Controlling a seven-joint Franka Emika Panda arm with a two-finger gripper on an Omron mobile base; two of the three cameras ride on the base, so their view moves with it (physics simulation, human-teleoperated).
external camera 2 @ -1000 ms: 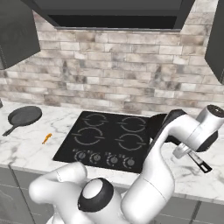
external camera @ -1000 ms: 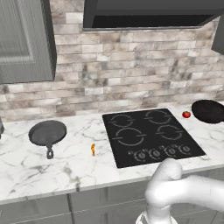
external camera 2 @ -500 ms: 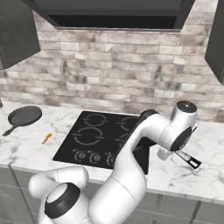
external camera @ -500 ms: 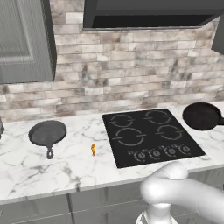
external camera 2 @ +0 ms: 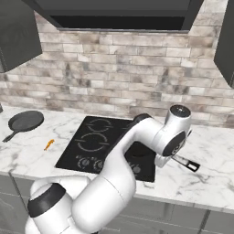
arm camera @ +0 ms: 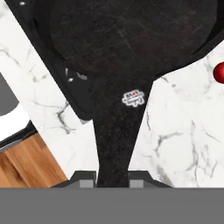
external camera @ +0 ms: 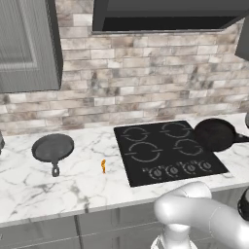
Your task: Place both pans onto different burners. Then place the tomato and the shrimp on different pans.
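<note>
The black pan (external camera: 215,133) has a small white label with red marks on its handle; the skillet (external camera: 52,148) is dark grey. White counter (external camera: 73,187) with grey marbling, glossy black cooktop (external camera: 165,151) with thin grey rings, orange shrimp (external camera: 103,166), bright red tomato (arm camera: 219,72), mottled beige-grey brick wall (external camera: 146,78)

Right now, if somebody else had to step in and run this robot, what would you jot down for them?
Gripper: shut on the black pan's handle.
Black pan: at the right edge of the cooktop, partly over it, not centred on a burner.
Grey skillet: on the counter left of the cooktop, untouched.
Shrimp: on the counter between skillet and cooktop.
Tomato: on the counter beside the black pan.
Done: nothing finished; first pan is in hand.
Left: seat the black pan on a burner, move the skillet to another burner, then put tomato and shrimp in separate pans.
</note>
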